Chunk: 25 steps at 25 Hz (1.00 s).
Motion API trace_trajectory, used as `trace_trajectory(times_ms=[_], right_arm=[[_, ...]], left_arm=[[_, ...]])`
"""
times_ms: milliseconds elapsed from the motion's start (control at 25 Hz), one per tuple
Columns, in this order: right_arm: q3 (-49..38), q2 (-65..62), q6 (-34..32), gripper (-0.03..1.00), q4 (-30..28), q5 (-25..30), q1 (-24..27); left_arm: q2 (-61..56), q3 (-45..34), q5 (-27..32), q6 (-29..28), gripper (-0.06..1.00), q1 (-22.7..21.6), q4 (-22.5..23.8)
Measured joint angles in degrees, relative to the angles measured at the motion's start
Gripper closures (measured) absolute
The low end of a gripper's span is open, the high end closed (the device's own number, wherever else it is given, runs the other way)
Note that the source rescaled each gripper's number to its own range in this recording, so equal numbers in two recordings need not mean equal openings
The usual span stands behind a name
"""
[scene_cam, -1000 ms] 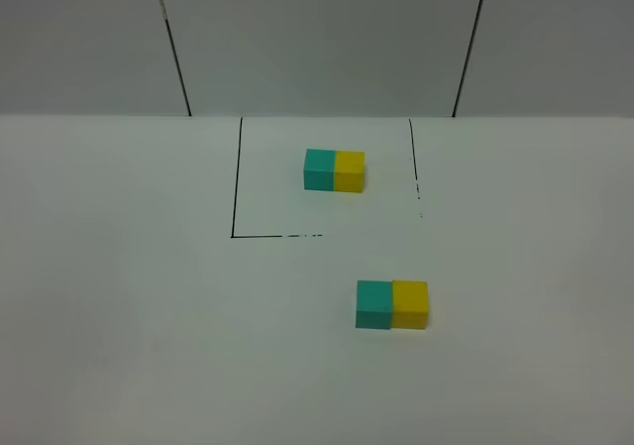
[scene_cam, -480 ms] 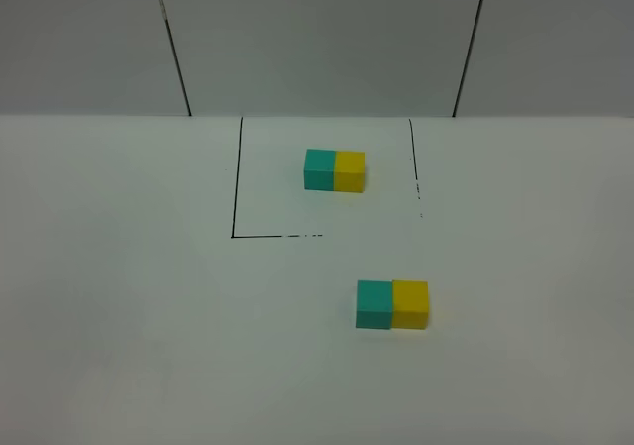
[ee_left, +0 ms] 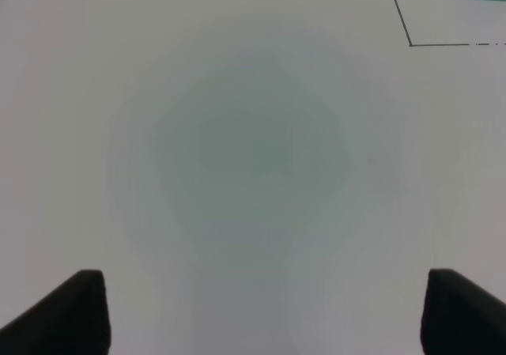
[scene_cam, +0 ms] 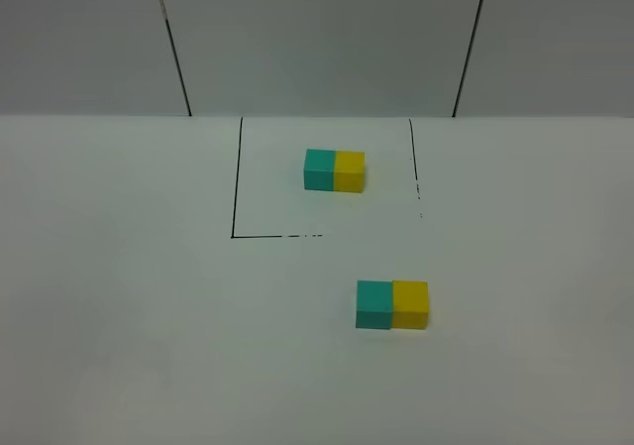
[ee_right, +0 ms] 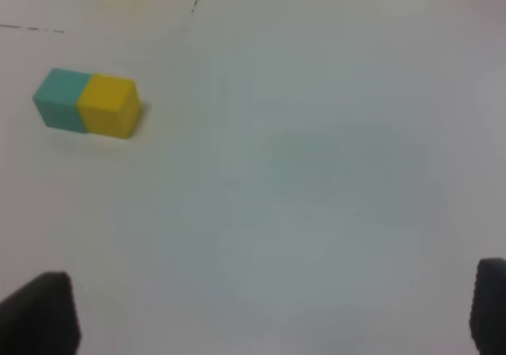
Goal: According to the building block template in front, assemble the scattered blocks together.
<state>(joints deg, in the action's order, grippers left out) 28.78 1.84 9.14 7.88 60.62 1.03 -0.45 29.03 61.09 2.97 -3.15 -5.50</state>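
Both grippers, left (ee_left: 257, 311) and right (ee_right: 273, 311), stand open, empty; nothing moved lately. Scattered blocks (scene_cam: 392, 304) apparently joined, matching template (scene_cam: 335, 170).

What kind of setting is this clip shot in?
Probably a lab test bench: a bare white tabletop with a black-lined frame holding a teal-yellow template pair, a matching pair of cubes in front, plain grey wall panels behind.

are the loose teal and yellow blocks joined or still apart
Joined: the loose teal block and yellow block sit side by side with faces touching, teal left, matching the template inside the black lines.
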Motion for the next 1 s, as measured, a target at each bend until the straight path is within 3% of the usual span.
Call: trace_trajectory(times_ms=[360,1000], right_arm=[[-0.1,-2.2,-5.9,-0.03,-4.3,0.0,0.0],[-0.1,-2.2,-6.5,-0.03,-4.5,0.0,0.0]], left_arm=[[0.0,0.0,0.0,0.0,0.23,0.0,0.0],[0.0,0.0,0.0,0.0,0.23,0.0,0.0]])
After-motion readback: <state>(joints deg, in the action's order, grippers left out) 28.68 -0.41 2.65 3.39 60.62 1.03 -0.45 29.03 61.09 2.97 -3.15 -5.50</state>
